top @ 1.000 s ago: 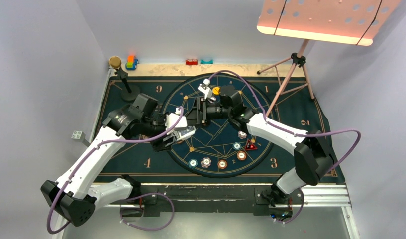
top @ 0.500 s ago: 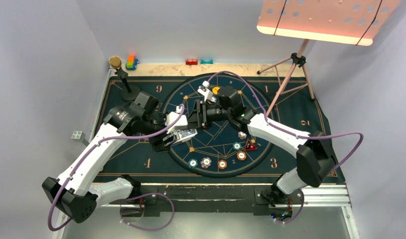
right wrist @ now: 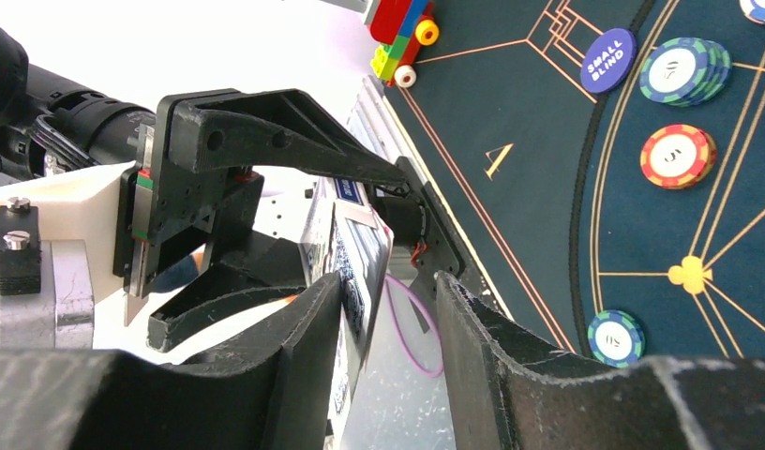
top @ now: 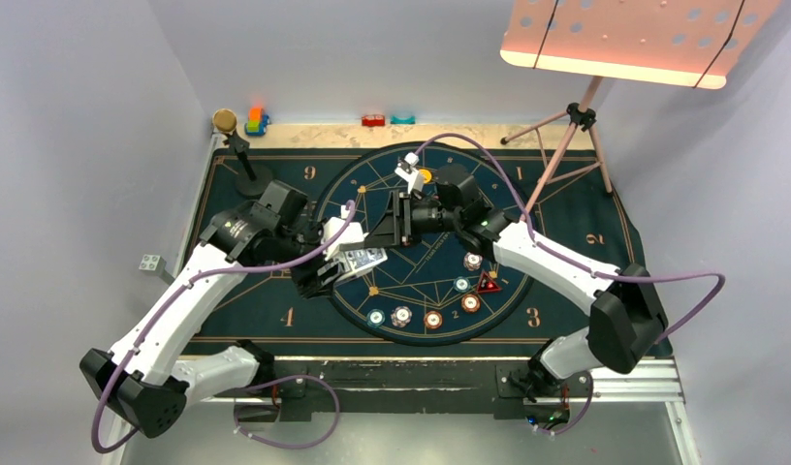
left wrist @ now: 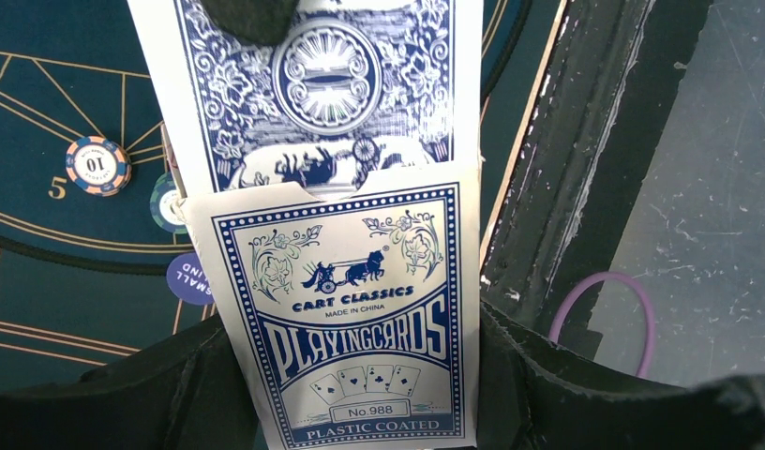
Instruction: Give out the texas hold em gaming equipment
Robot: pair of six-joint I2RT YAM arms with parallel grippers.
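Note:
My left gripper [top: 335, 263] is shut on a blue-and-white playing-card box [top: 363, 260] and holds it above the mat's left-centre. In the left wrist view [left wrist: 351, 398] the box [left wrist: 346, 319] fills the jaws, and blue-backed cards [left wrist: 327, 84] stick out of its open end. My right gripper [top: 385, 231] is open just beyond the box. In the right wrist view [right wrist: 383, 291] its jaws straddle the cards' edge [right wrist: 355, 267], and the left finger [right wrist: 304, 356] touches them. Several poker chips [top: 432, 319] and a red triangular marker [top: 488, 283] lie on the mat's round design.
A dark blue mat [top: 275, 310] covers the table. A black stand with a cork top [top: 225, 121] and toy blocks [top: 257, 121] are at the back left. More blocks [top: 373, 120] lie at the back. A tripod stand [top: 566, 136] with an orange perforated tray [top: 634, 34] is at the back right.
My right gripper has drawn back a little to the right, away from the box. The box in my left gripper has tipped flatter and shows more of its face from above.

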